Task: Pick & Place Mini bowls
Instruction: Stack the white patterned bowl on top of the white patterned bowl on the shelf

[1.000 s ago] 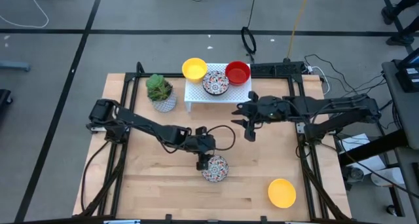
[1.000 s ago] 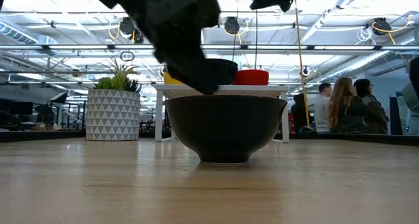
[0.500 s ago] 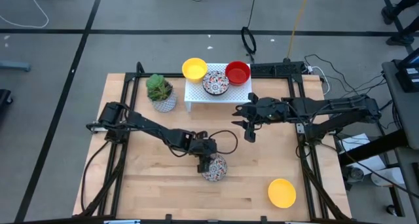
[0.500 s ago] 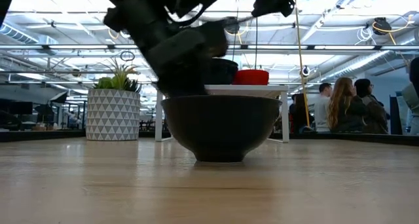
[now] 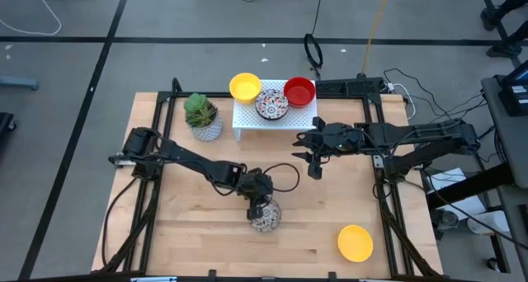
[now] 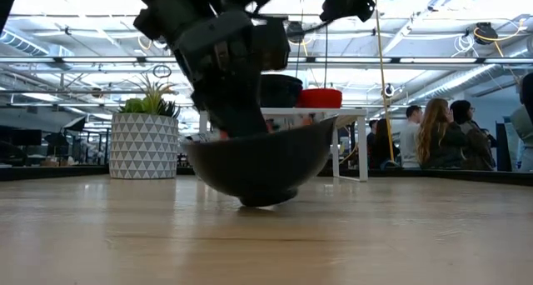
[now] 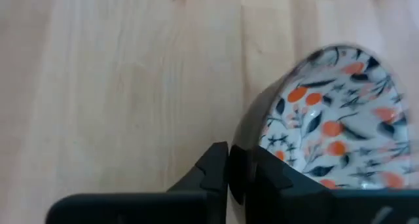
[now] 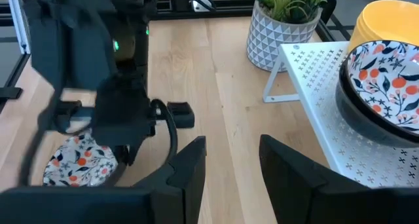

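high view: the left gripper (image 5: 261,209) is down on the patterned bowl (image 5: 266,217) mid-table, so this looks like the grab step; the white rack (image 5: 244,115) carries a second patterned bowl (image 5: 271,105) with a red bowl (image 5: 299,91) and a yellow bowl (image 5: 245,86) alongside. low view: the gripped bowl sits tipped on the table (image 6: 400,235). left wrist: fingers pinched on its rim. right wrist: the right gripper (image 8: 232,160) hovers with jaws apart. next it probably needs a clean lift.
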